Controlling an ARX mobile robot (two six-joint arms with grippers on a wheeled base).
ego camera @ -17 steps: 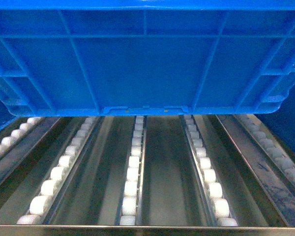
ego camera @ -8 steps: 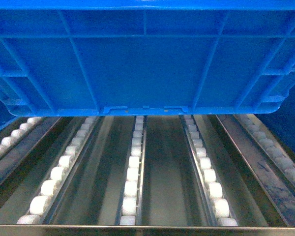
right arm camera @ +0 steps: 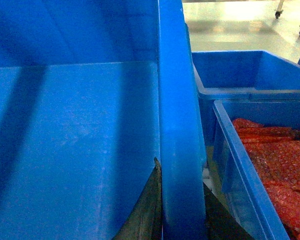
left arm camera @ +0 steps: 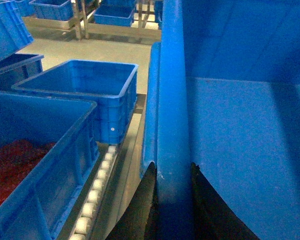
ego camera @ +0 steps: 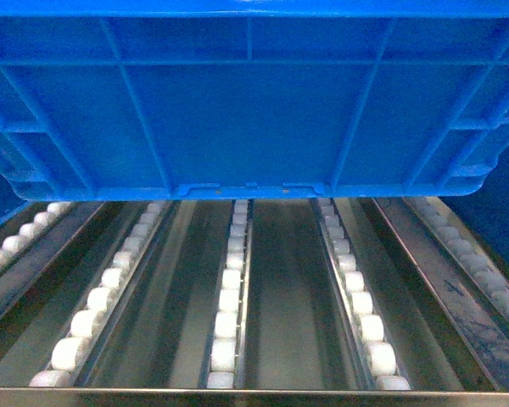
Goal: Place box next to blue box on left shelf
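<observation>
Both sets of jaws are closed on the box: in the left wrist view the left gripper (left arm camera: 173, 200) straddles the box's (left arm camera: 240, 130) left rim, one dark finger (left arm camera: 140, 210) outside the wall and one inside, and in the right wrist view the right gripper (right arm camera: 182, 210) pinches the right rim the same way.

In the head view the box (ego camera: 254, 110) fills the upper half of the picture, its ribbed near wall facing the camera and its base edge above the roller lanes of the left shelf (ego camera: 263, 396). Whether the base touches the rollers (ego camera: 225, 326) farther back cannot be told. The near stretch of the lanes, up to the flat front rail, lies bare below the box.

To the left of the held box, on the same rack, stand two blue crates: a near one (left arm camera: 45, 165) with red contents and a farther empty one (left arm camera: 85, 95). To the right stand two more, the near crate (right arm camera: 260, 165) holding red bagged goods, another (right arm camera: 240, 72) beyond it. Pale floor (left arm camera: 85, 50) and further blue crates show in the far background.
</observation>
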